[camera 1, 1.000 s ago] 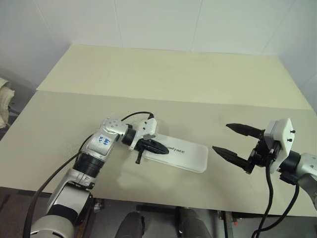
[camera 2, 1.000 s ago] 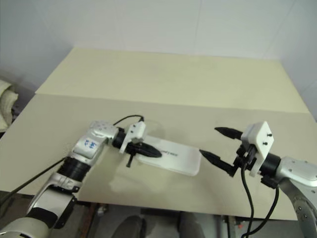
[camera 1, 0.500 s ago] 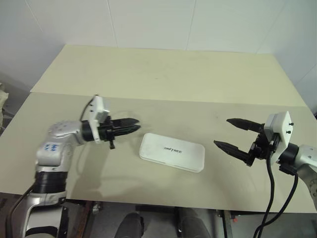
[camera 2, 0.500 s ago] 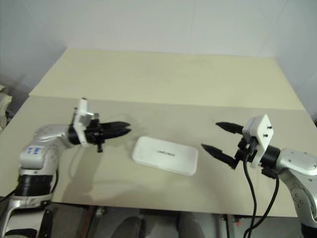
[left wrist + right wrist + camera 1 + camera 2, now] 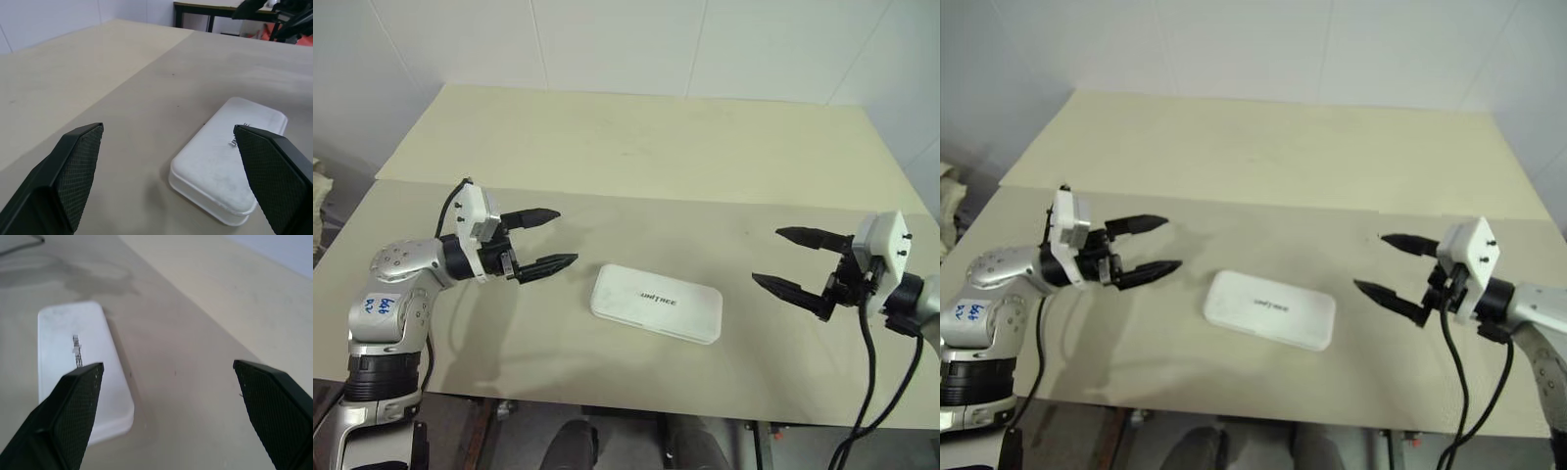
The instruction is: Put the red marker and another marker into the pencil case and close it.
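Now, at the middle of the desk (image 5: 636, 176): the case (image 5: 655, 302), flat, lid up and shut, dark print facing up. Lying a little slanted on the nearer of the two beige boards, just in front of the seam between them. Nothing on top of the case and nothing touching it.

To the left of the case: left jaws, standing wide open and gripping nothing. Black fingers (image 5: 530, 215) about level, pointing toward the case, held above the desk and clearly apart from the case. Seen from the left wrist, the case (image 5: 230, 171) between the two finger pads, farther along the desk, its rounded near corner turned to the camera.

To the right of the case: right jaws, also wide open and empty. Fingers (image 5: 813, 236) pointing toward the case from the other side, well apart from it, above the desk. From the right wrist, the case (image 5: 78, 377) near one finger pad, print blurred on the lid.

So, the case between both jaws, touched by neither. Behind the desk, a plain white wall (image 5: 607, 39).
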Available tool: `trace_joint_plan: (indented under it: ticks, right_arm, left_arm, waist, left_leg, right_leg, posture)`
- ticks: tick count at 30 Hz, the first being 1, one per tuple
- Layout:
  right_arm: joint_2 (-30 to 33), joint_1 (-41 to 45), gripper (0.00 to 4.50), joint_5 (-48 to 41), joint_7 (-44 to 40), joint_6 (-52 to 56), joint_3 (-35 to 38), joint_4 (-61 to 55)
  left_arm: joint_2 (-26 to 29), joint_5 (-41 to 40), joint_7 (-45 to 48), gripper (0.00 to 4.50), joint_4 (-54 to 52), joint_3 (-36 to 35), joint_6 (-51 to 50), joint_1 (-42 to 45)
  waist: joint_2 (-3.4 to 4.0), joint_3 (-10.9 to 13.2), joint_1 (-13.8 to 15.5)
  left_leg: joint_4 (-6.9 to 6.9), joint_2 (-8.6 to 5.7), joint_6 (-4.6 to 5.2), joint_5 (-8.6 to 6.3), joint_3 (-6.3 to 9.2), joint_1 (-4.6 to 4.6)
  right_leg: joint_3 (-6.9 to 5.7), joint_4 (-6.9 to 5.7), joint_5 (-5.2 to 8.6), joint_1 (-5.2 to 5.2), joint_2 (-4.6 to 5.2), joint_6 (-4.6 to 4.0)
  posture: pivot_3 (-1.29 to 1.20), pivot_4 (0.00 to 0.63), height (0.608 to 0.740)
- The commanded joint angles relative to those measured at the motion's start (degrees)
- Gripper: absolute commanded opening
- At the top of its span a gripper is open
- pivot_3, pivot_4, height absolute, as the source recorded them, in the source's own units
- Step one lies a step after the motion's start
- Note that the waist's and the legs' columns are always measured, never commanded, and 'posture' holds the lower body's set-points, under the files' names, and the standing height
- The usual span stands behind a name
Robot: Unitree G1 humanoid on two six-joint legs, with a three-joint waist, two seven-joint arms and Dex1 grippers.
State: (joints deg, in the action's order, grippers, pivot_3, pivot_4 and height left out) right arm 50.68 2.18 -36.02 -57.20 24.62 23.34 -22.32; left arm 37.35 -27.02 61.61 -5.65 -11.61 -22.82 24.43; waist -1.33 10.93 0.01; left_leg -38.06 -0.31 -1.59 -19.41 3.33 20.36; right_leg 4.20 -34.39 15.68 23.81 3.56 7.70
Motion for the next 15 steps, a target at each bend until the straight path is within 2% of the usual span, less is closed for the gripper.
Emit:
trace_joint_plan:
  ticks: [1,6,10,15]
  right_arm:
    - [1.9,-1.0,4.5,-0.7,-2.2,-1.4,4.2,-0.2]
    - [2.7,0.1,4.5,0.9,-3.6,-3.5,4.8,3.6]
    - [4.7,4.4,4.5,3.1,-6.0,-6.2,2.4,9.2]
    - [3.9,6.1,4.5,4.0,-6.4,-6.9,0.9,11.1]
  left_arm:
    - [1.5,0.2,0.6,4.48,0.2,0.4,2.4,0.7]
    - [2.4,0.1,-0.1,4.48,-0.4,0.7,1.6,-0.3]
    - [3.6,-0.3,-0.8,4.48,-2.7,0.0,0.5,-2.6]
    - [2.9,0.1,-1.9,4.48,-2.3,0.9,1.4,-3.2]
  waist:
    - [0.0,0.0,0.0]
    - [0.0,0.0,-0.2]
    - [0.04,0.0,-0.4]
    - [0.04,0.0,-0.2]
  left_leg:
    - [-0.01,-0.01,0.0,0.0,-0.01,0.0]
    - [-0.02,0.0,0.0,0.0,-0.07,-0.05]
    - [-0.04,0.0,-0.01,0.01,-0.12,-0.08]
    - [-0.03,0.03,-0.01,0.01,-0.16,-0.09]
  right_leg:
    - [0.0,0.06,0.0,-0.01,0.0,0.0]
    - [0.02,-0.02,0.0,-0.02,-0.05,0.0]
    - [0.12,-0.06,0.0,-0.01,-0.04,0.0]
    - [0.02,-0.07,0.02,-0.01,-0.06,-0.04]
  posture:
    - [0.0,0.15,0.74]
    - [0.0,0.15,0.74]
    - [0.0,0.15,0.74]
    - [0.0,0.15,0.74]
